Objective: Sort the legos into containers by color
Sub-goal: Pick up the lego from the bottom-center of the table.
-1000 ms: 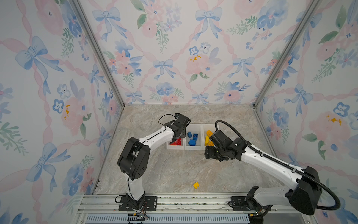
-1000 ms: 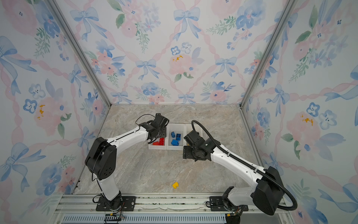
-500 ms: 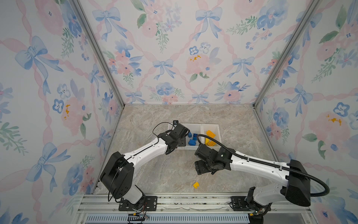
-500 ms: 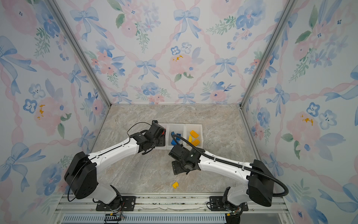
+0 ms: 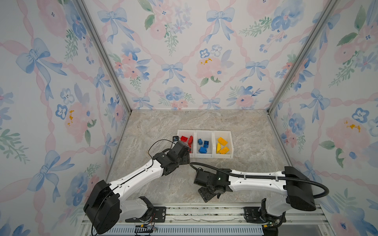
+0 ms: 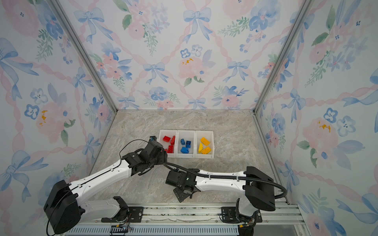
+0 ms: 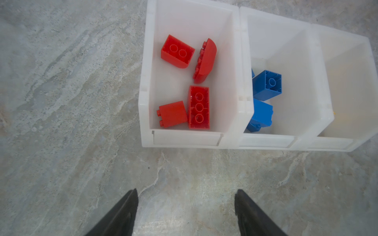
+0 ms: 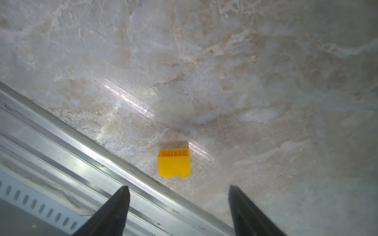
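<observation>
The containers stand as three white bins joined in a row near the middle of the marble table. The bin on the left arm's side holds the red legos – the left wrist view shows four of them, one with a rounded top lying on its side. The middle bin holds the blue legos, and the bin on the right arm's side holds three yellow legos. One more yellow brick lies apart on the table, tipped on its side, close to the metal rail at the front edge; only the right wrist view shows it. The left gripper has its jaws wide apart and empty, above the bare table just in front of the red bin, touching nothing. The right gripper is also spread wide and holds nothing – the loose yellow brick sits just beyond the gap between its fingers, not touching them. In both top views the left arm reaches forward from its base to the bins, and the right arm lies low across the front of the table, with its wrist turned down.
</observation>
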`<state>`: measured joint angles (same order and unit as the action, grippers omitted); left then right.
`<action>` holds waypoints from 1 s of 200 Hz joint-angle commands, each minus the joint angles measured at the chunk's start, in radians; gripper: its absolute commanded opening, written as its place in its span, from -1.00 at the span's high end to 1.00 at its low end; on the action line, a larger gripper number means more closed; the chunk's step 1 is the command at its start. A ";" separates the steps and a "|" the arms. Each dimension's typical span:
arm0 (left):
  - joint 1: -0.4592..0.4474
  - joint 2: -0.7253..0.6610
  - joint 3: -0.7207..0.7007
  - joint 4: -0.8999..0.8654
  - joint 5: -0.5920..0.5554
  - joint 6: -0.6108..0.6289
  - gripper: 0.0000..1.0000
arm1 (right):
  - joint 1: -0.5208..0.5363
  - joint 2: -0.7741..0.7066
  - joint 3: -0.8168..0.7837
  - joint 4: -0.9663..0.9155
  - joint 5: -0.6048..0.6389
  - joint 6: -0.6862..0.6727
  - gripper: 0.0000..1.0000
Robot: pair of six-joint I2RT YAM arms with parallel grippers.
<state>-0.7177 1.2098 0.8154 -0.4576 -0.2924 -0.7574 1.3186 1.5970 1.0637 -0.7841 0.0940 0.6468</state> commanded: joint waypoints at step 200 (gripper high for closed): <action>0.012 -0.076 -0.057 -0.003 0.024 -0.023 -0.58 | 0.020 0.157 -0.028 0.068 0.062 0.056 -0.02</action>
<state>-0.7128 1.1320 0.7506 -0.4576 -0.2714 -0.7834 1.3483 1.7390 1.0531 -0.7101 0.1360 0.6800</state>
